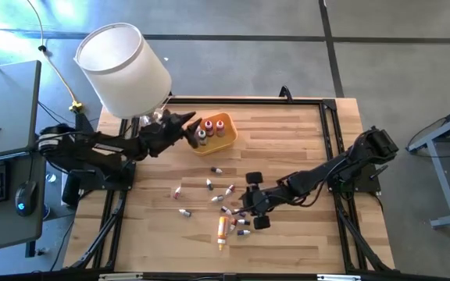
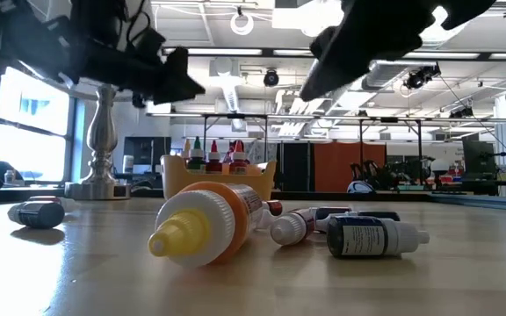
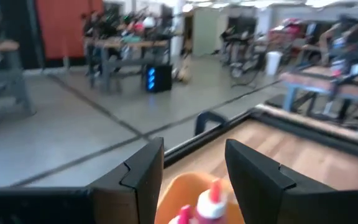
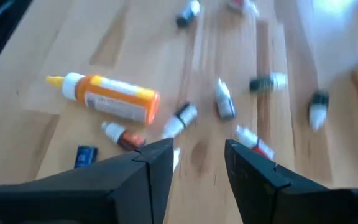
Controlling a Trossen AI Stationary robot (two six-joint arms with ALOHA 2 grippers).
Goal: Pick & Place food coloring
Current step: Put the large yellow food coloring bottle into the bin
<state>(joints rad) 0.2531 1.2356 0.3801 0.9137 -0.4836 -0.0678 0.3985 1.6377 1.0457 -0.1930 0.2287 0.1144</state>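
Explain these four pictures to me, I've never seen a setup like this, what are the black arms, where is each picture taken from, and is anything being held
These are two robot arms at a wooden table, each ending in a two-finger gripper. One picture looks straight down from above, one looks level across the tabletop, and two come from cameras on the arms' wrists. The left gripper hangs open over an orange tray that already has a few small bottles standing in it. The right gripper hovers open above the loose food coloring bottles scattered on the wood, beside a larger orange bottle lying on its side. Neither gripper holds anything. A lamp with a white shade stands at the table's far left corner.
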